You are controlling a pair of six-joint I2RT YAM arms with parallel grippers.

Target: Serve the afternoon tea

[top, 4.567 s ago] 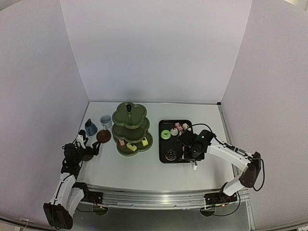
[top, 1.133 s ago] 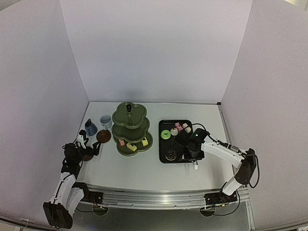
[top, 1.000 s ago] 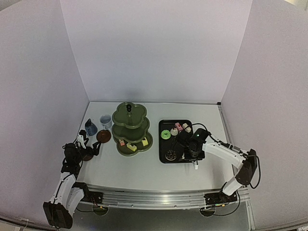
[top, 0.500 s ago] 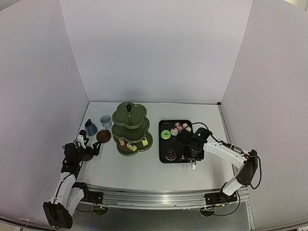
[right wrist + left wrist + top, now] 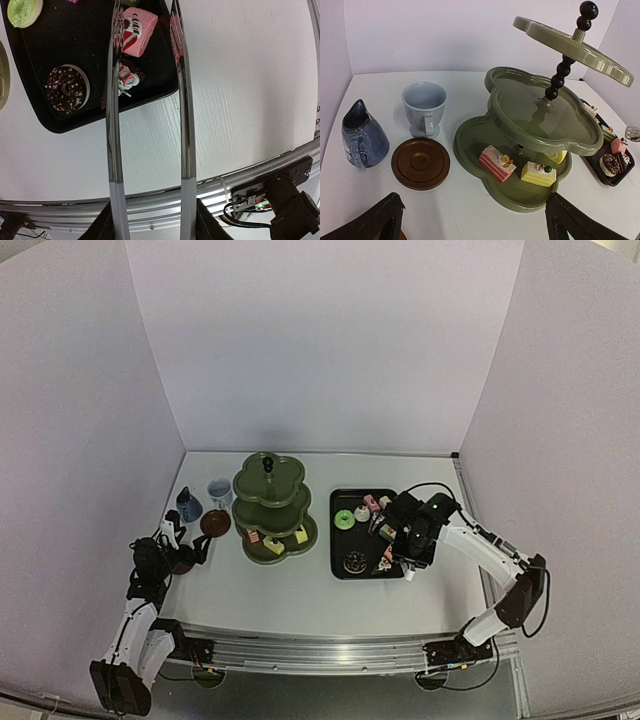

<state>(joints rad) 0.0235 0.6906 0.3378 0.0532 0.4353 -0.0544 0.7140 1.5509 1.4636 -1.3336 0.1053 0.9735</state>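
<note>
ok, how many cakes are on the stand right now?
3, all on the bottom tier: pink slice, yellow square, yellow piece half hidden under the middle tier. More may be hidden.

No word, number, label or brand can be read in any view. The dark-blue glazed cup with a spout (image 5: pixel 364 142) has a small pale mark low on its side, next to the handle (too blurred to tell whether it is lettering). The shiny metal tongs (image 5: pixel 114 125) show only reflections. The small circuit board (image 5: pixel 248 204) in the lower corner of the right wrist view carries no legible print.
</note>
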